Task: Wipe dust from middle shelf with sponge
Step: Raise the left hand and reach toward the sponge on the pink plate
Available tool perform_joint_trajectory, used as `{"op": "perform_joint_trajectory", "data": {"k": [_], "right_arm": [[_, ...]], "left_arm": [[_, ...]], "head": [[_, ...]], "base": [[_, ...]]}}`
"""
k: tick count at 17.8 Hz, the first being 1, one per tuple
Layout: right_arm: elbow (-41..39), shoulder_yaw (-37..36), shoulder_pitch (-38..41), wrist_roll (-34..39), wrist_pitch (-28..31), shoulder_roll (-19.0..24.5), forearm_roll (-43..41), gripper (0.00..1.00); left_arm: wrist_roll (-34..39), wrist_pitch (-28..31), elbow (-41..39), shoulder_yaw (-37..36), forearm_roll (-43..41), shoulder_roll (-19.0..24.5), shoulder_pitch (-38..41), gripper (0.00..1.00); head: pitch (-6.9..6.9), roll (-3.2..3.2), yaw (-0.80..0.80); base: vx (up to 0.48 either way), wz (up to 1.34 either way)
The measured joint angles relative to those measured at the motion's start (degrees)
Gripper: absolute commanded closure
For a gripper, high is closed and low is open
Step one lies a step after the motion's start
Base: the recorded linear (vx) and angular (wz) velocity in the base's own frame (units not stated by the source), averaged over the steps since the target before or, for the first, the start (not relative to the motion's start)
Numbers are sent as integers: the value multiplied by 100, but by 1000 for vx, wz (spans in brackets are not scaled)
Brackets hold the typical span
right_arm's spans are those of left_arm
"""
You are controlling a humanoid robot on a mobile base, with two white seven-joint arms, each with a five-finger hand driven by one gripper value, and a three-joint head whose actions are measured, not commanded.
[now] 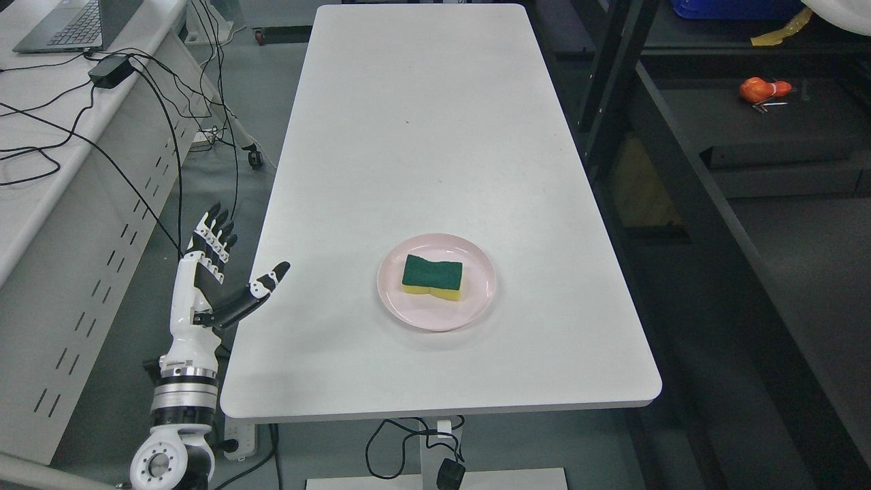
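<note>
One long white table (435,156) fills the middle of the head view, running from twelve o'clock down to six; a second white desk (41,170) slants along the nine to eleven o'clock side, carrying one laptop (75,24) at eleven, one black power brick (111,70) and several black cables (136,150) that trail over its edge; dark shelving (721,136) occupies the one to four o'clock side, with one orange object (764,89) lying on a shelf at about two o'clock; one blue bin (735,8) shows at the top edge near one o'clock

One pink plate (476,299) sits on the table just below the picture's centre, toward six o'clock; one sponge (433,278), green on top and yellow beneath, lies flat inside the plate, untouched by any hand

One robot hand is visible, the left hand (204,286), rising at about eight o'clock beside the table's left edge; its four fingers (212,235) stand straight and close together, pointing toward twelve o'clock, while the thumb (262,286) sticks out wide toward two o'clock, its tip over the table's rim; the hand is fully spread, grasps nothing, and stands well apart from the plate and sponge
</note>
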Motion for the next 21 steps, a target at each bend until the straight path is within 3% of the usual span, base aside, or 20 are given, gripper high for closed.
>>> {"op": "perform_joint_trajectory", "data": {"k": [6,10,15,21], "right_arm": [[0,0,0,0,0,0,0,0],[0,0,0,0,0,0,0,0],[0,0,0,0,0,0,0,0],[0,0,0,1,0,0,0,0]], "left_arm": [[-3,21,14,0,0,128,-3,1],[-91,-107,141,-11,-4,435,-177,1],[-1458,-376,553,-23,-260,1132,-750,2],[-2049,-1897,1600,-193,-2699,1801,-2072,3]], "head": [[0,0,0],[0,0,0],[0,0,0],[0,0,0]], "base": [[0,0],[0,0],[0,0],[0,0]]}}
